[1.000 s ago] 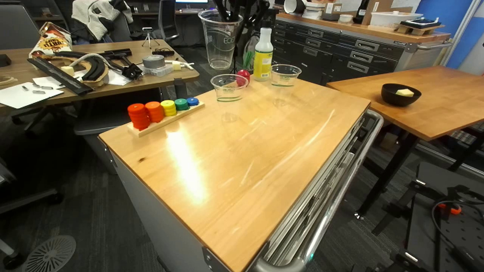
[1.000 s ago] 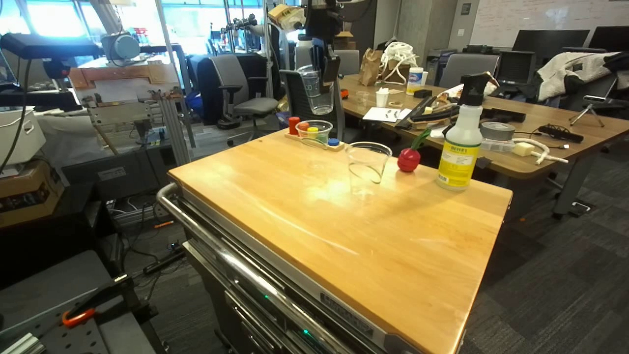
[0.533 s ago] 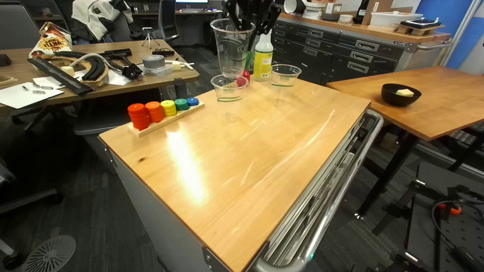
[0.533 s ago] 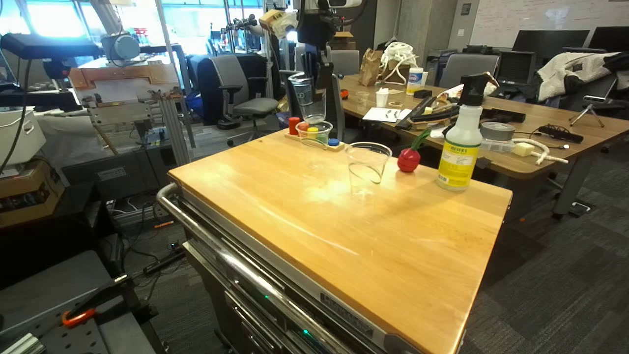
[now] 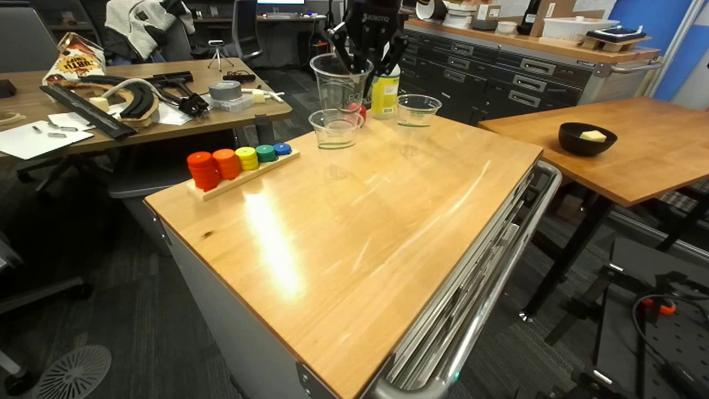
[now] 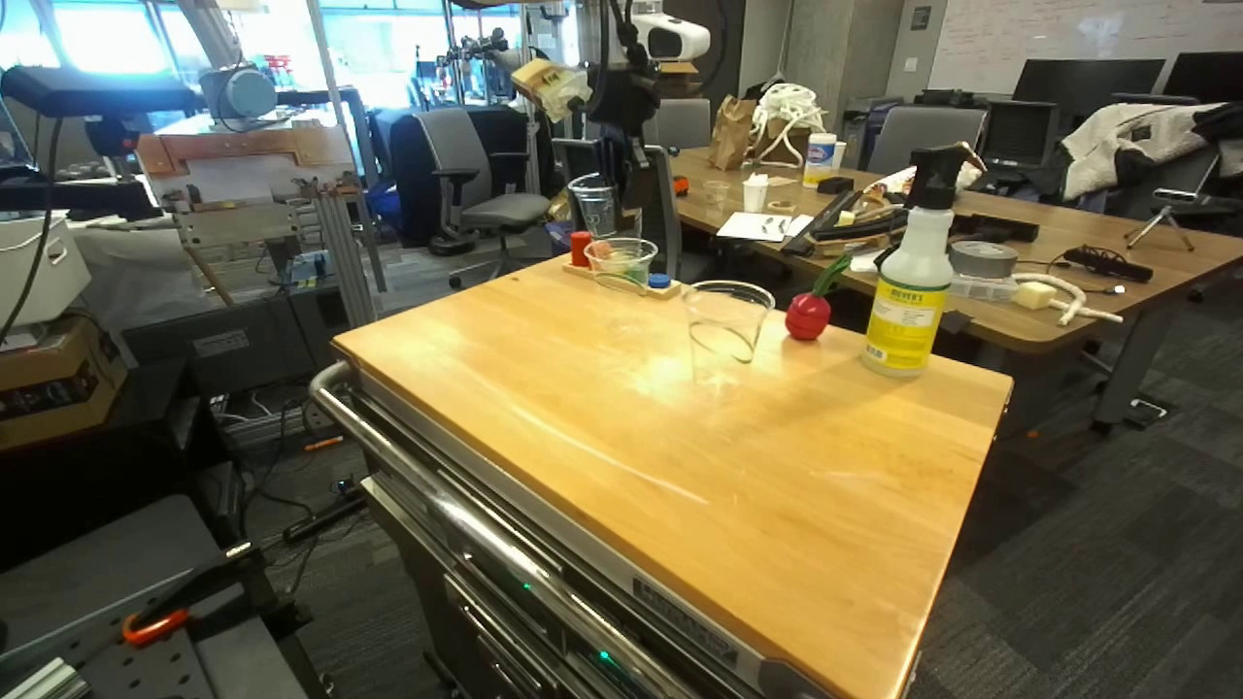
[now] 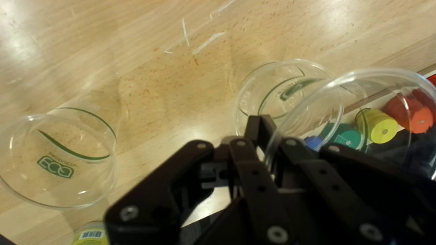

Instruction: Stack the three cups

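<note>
Held cup (image 5: pixel 337 88), rim pinched in your tool (image 7: pixel 260 127).
You see its base overlap a standing cup (image 5: pixel 335 141); open table (image 5: pixel 376 205) separates both from the third cup (image 5: pixel 417 114).

whiteboard (image 6: pixel 1097 44), office chair (image 6: pixel 452 141) and drawer cabinet (image 5: pixel 487 72) suggest a lab.

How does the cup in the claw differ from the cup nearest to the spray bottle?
The held cup is in the claw, off the cart top; the bottle-side cup stands on it, ungripped. In an exterior view, the held cup overlaps the third cup; the bottle-side cup shows apart. Both are clear, mouth up.
</note>
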### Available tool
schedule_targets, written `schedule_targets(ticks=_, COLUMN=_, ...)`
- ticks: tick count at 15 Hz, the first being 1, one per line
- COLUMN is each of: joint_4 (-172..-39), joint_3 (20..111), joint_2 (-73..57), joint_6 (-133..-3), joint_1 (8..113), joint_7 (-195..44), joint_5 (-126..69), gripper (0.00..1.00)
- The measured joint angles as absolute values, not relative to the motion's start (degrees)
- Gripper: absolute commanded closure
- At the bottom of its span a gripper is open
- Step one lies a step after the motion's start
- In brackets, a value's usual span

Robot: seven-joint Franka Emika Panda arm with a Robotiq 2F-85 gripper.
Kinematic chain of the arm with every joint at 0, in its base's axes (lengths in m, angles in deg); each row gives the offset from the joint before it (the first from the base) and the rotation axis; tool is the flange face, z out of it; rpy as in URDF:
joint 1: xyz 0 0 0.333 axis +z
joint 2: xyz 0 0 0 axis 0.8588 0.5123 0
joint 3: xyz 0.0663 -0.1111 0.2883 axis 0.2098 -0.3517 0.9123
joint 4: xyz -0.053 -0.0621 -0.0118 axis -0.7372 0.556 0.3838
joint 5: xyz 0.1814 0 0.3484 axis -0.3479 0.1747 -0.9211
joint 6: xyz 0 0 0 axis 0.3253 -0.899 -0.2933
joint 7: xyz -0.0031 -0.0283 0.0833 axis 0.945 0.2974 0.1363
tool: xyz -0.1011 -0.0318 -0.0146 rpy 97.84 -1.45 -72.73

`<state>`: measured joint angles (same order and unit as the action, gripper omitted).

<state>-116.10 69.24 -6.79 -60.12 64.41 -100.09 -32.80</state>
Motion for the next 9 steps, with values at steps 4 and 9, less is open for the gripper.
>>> schedule_targets(ticks=4, joint_4=-116.12, joint_3=69.24, joint_2=-6.32, joint_6=-61.62, joint_1=64.41, joint_7=-99.45, joint_5=-32.94, gripper=0.5)
schedule_targets(ticks=9, joint_4=-116.11, joint_3=69.25, joint_2=-6.29, joint_6=-61.66, joint_1=64.41, joint_7=-98.7, joint_5=-33.36, gripper=0.12)
